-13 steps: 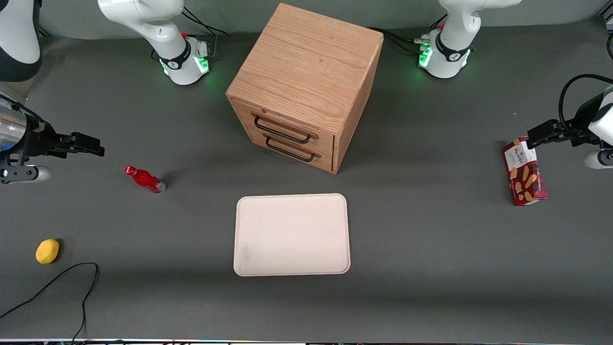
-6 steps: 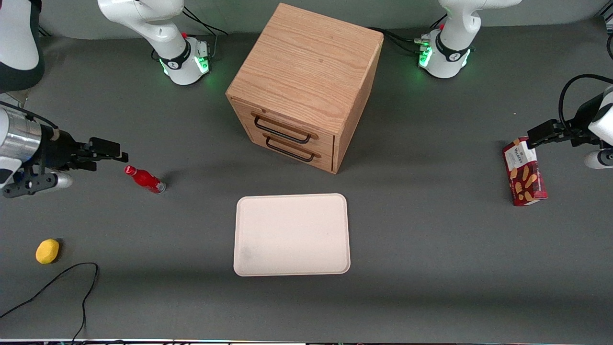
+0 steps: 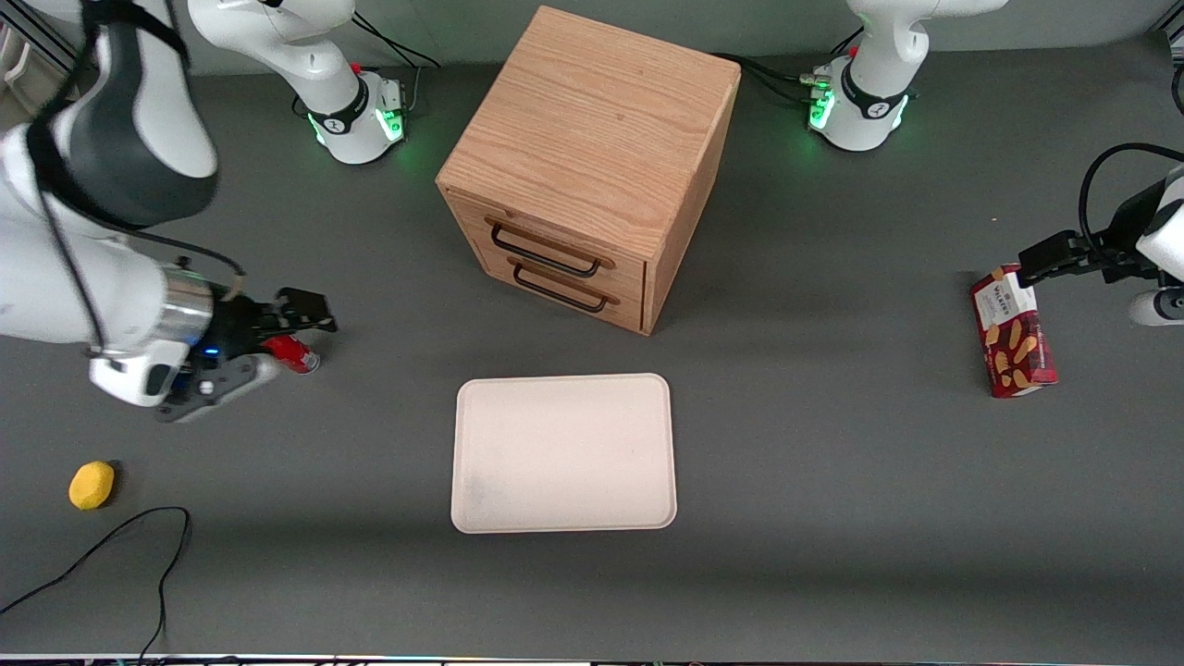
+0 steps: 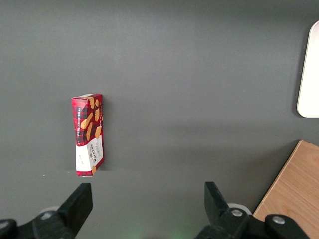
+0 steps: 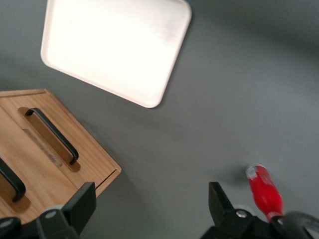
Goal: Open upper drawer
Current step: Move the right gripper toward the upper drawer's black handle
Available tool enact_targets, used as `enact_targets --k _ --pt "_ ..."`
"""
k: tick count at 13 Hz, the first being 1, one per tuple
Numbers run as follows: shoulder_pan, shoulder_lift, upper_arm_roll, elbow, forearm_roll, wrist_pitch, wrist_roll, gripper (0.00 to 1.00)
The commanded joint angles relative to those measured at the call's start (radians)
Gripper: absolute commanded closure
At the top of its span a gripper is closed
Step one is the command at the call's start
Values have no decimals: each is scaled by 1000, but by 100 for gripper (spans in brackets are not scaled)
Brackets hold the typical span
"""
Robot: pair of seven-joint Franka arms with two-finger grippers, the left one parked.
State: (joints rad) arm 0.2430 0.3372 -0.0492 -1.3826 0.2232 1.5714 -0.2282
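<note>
**Readable print: one box only**

You'll find lettering on just one thing: the red biscuit box (image 3: 1012,330) lying on the table toward the parked arm's end. Its white label panel carries a brand word that looks like "Walkers"; the smaller lines beneath it cannot be read.

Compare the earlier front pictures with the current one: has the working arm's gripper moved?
Yes. The gripper has travelled toward the cabinet, now passing above the red bottle, fingers open.
</note>
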Motion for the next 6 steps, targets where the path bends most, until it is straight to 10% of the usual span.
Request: enact_targets --k 1,6 --pt "12 81 66 89 -21 4 -52 0" --pt "125 102 117 102 -45 50 -299 0"
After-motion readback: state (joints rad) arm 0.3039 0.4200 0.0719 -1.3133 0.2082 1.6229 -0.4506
